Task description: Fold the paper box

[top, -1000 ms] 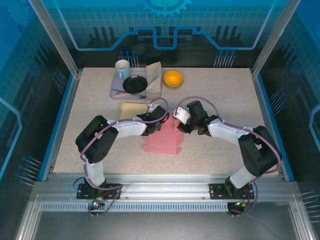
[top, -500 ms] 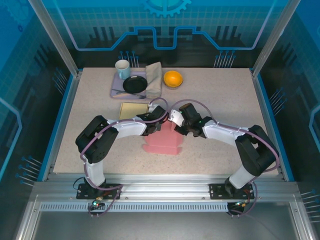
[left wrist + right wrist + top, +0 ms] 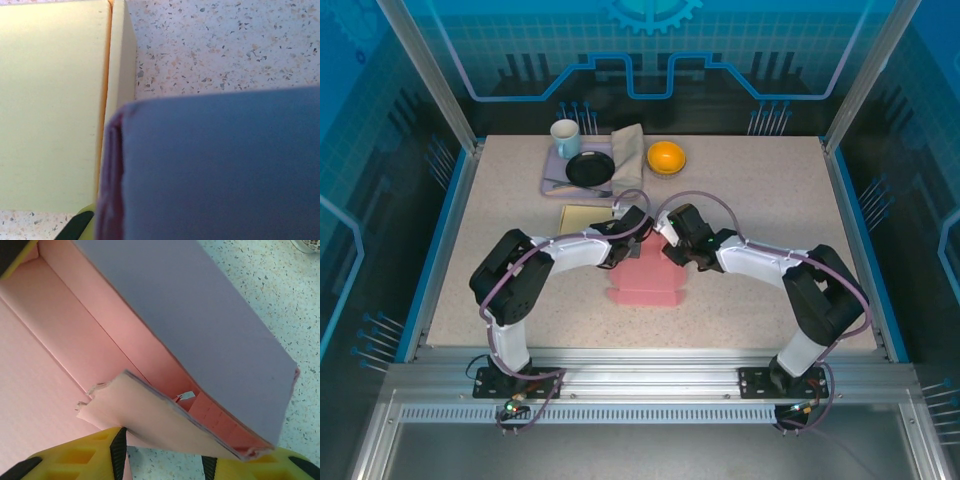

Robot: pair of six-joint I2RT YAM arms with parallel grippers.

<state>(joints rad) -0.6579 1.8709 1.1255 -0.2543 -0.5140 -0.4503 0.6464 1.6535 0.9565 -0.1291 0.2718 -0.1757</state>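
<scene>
Two-arm job, with the pink paper box (image 3: 645,283) sat dead centre on the table (image 3: 770,200), yellow pad (image 3: 586,220) at its 11 o'clock. Got the left jaws pinched shut on the raised grey-backed wall (image 3: 220,165) along the 12 o'clock edge, right jaws half open with the ragged end flap (image 3: 150,415) across the gap. Looks light, thin, crease-happy: better pinching close to fold lines, not flap tips, or risking tears.
</scene>
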